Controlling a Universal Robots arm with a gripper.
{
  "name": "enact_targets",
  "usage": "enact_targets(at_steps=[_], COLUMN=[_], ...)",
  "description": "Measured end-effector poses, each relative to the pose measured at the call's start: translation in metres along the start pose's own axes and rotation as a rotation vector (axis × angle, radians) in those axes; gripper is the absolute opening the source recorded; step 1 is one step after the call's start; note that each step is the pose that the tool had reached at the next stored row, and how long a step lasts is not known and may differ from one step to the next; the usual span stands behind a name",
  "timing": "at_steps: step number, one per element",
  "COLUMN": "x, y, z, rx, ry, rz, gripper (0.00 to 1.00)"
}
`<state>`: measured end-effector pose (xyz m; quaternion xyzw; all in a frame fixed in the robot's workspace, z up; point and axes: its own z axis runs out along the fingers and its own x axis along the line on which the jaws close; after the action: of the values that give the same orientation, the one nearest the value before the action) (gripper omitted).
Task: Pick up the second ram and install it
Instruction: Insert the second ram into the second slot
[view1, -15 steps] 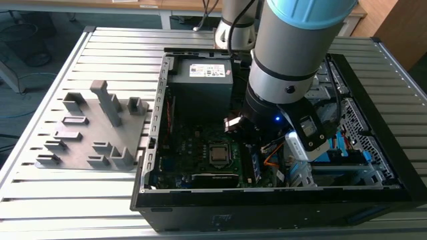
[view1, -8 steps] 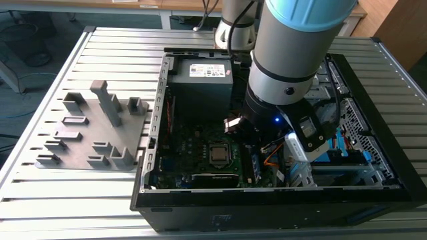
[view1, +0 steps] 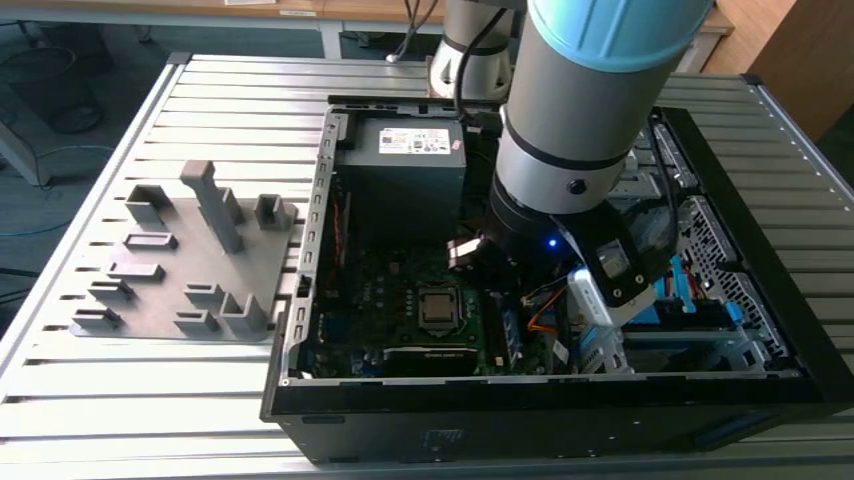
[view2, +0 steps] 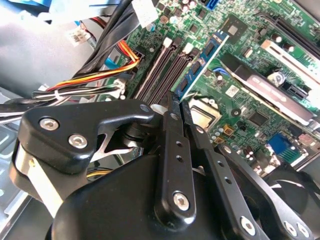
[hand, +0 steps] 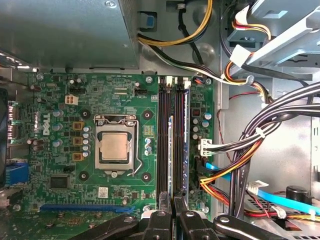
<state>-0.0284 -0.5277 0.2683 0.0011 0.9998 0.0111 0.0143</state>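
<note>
While the computer case (view1: 561, 390) lies on a slatted metal table (view1: 227, 90), the gripper (hand: 172, 207) seemingly pinches the second ram (hand: 171, 150).

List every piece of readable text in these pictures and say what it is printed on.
White label on the grey power supply box: print too small to read.
Green motherboard: white DELL logo; other markings too small to quote reliably.
Small white sticker on that motherboard: unreadable.
No other text can be quoted.

Two ram sticks (view2: 202, 57), four slots (hand: 172, 145)
</note>
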Motion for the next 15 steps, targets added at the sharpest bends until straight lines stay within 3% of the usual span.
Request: enact_targets(at_steps=[15], x=[0.0002], y=[0.0000], z=[0.0080], rx=[0.0000], ry=[0.0000], rz=[0.000], gripper=[0.14])
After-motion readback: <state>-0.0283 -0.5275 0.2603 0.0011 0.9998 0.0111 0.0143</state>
